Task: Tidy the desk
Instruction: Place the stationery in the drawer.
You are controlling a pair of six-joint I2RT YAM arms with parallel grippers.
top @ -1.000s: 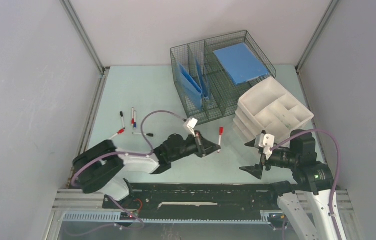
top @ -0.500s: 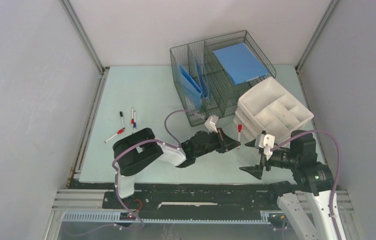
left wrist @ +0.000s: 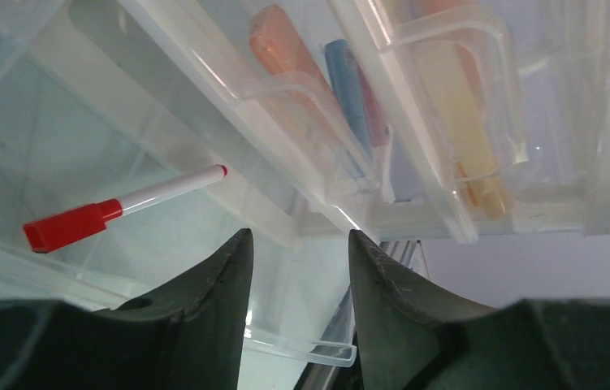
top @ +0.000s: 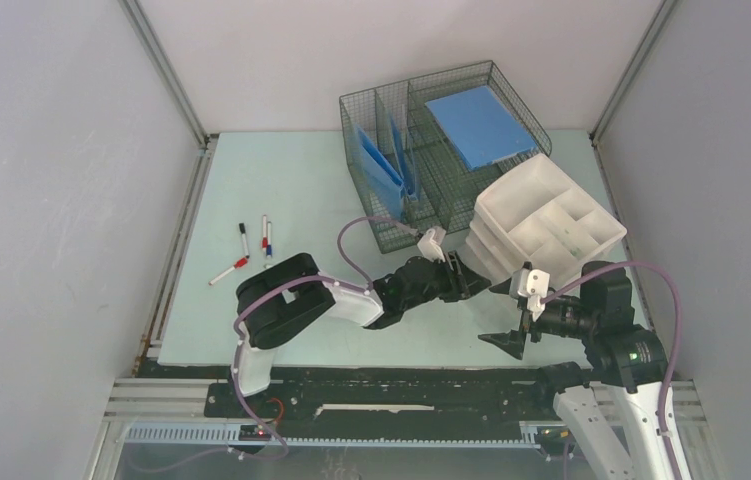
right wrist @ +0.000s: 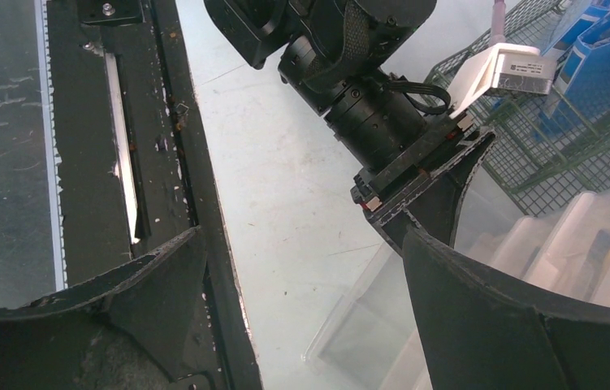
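we see our left gripper (left wrist: 299, 240), dark curved jaws parted and empty at the stacked translucent plastic trays (top: 483, 248), a red-capped white marker (left wrist: 123, 210) lying inside one, our right gripper (right wrist: 301, 242) spread wide and empty, the smooth mint desk (top: 281, 180) flat beneath both arms

Table (top: 281, 180): pale mint-green, plain. Basket (top: 366, 120): dark grey wire mesh. Inside basket: flat board (top: 479, 125) and upright folders (top: 383, 172), both blue. Trays (top: 491, 245) right of basket: white, translucent. Marker (left wrist: 114, 213) in tray: white barrel, red cap. Markers (top: 243, 238) left of basket: white; caps red, black, blue.
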